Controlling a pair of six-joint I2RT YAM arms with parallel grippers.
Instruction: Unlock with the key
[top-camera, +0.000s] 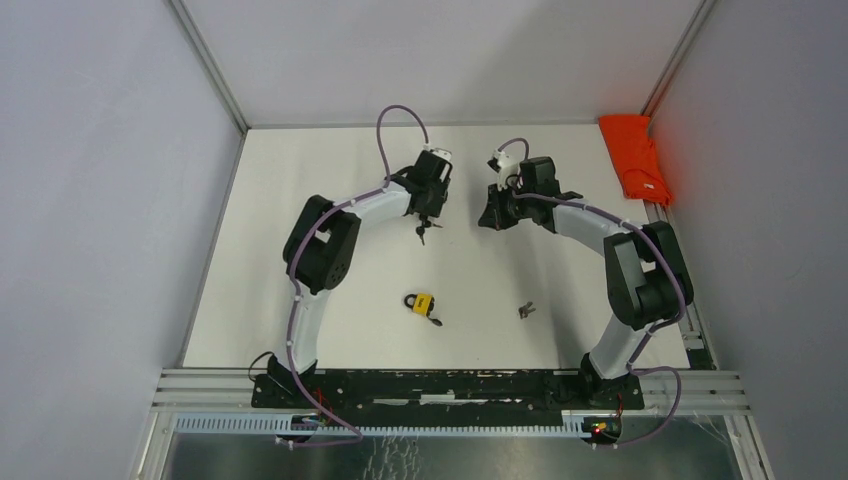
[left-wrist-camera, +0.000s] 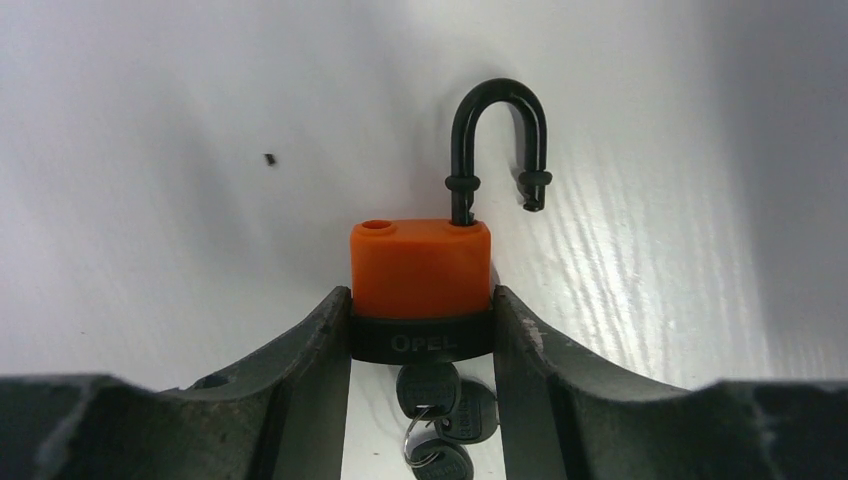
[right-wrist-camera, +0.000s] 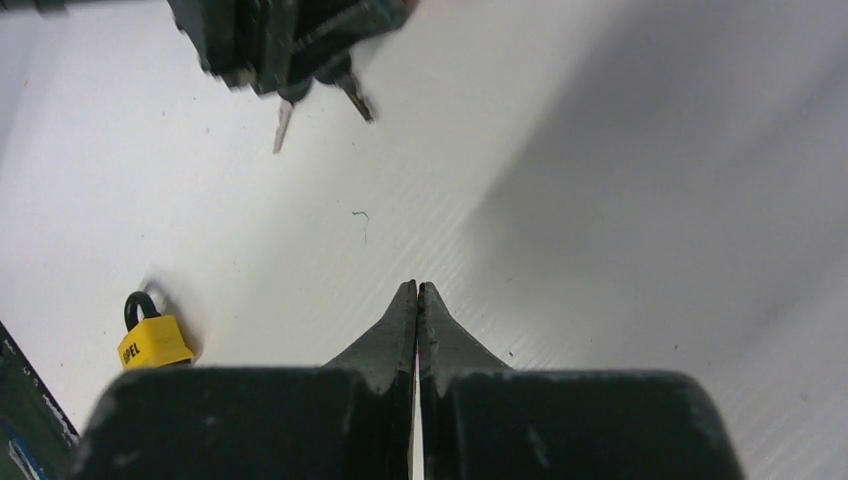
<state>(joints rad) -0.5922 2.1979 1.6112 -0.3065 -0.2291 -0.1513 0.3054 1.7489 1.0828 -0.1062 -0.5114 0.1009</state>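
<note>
Your left hand (left-wrist-camera: 420, 305) is clamped on the orange padlock (left-wrist-camera: 420, 268) and holds it over the tabletop (left-wrist-camera: 150, 250). The black shackle (left-wrist-camera: 500, 120) is open, with one end free of the body. The keys (left-wrist-camera: 440, 415) hang under the padlock, between the fingers. Your right hand (right-wrist-camera: 418, 298) is closed on nothing. The yellow padlock (right-wrist-camera: 155, 340) lies well apart from it.

Setting: robotics lab test cell. Grey panel walls (top-camera: 90, 200) in aluminium framing are enclosing a white table (top-camera: 480, 340) on left, far and right sides. A slotted aluminium rail (top-camera: 200, 385) is running along the near edge, carrying the left arm (top-camera: 320, 250) and right arm (top-camera: 640, 270).
</note>
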